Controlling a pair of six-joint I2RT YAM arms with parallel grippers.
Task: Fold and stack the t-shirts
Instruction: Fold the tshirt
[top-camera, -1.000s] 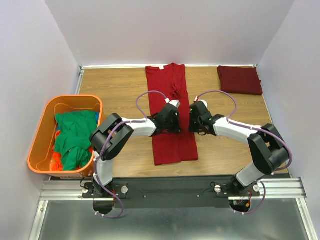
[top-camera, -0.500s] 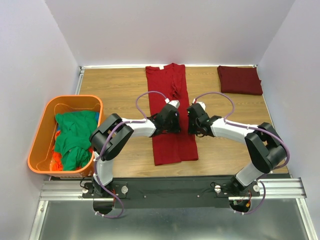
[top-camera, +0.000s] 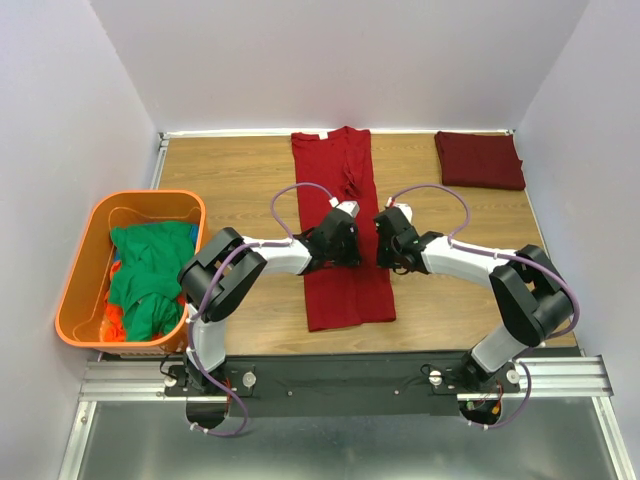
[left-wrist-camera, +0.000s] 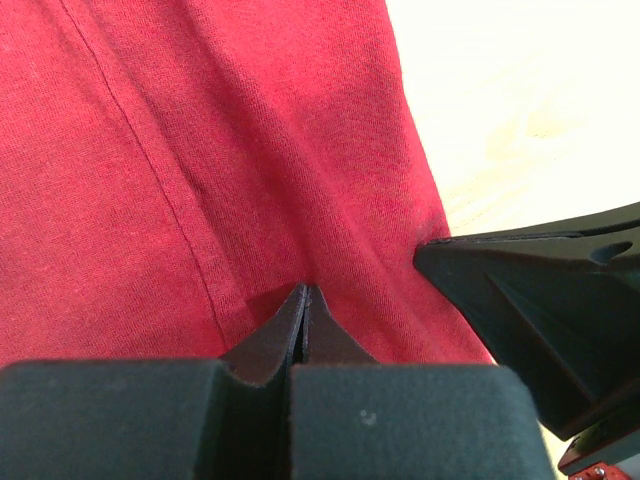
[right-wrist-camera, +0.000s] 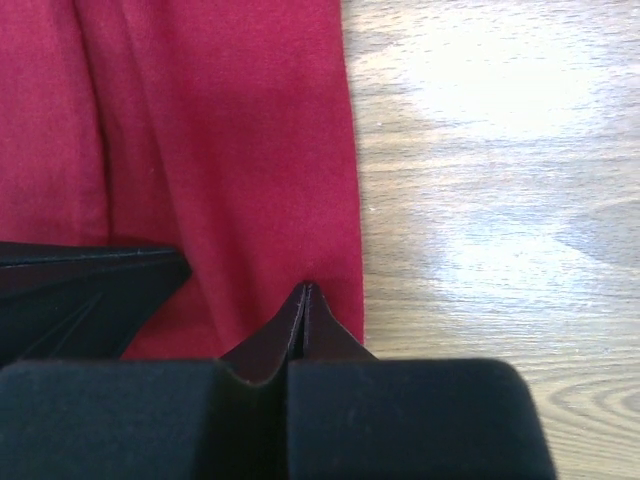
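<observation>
Red t-shirt (top-camera: 345, 235): lies flat in the middle of the bench (top-camera: 240, 170) as a long narrow strip, sleeves folded in, collar at the far edge and hem toward the near edge.
Left tool (left-wrist-camera: 303, 292): jaws pressed fully together over the strip about halfway along it. Creases in the red cloth run into the tips, so it has a pinch of the shirt.
Right tool (right-wrist-camera: 305, 290): jaws also fully together, tips just inside the strip's right edge, nipping the red cloth there. Bare wood lies just to its right.
Tools together: close side by side on the right half of the strip, each showing at the edge of the other's wrist view.
Maroon t-shirt (top-camera: 480, 160): folded into a small rectangle at the far right corner of the bench, well apart from both tools.
Green t-shirt (top-camera: 150, 270): crumpled inside the orange tub (top-camera: 72, 290) at the left side.
</observation>
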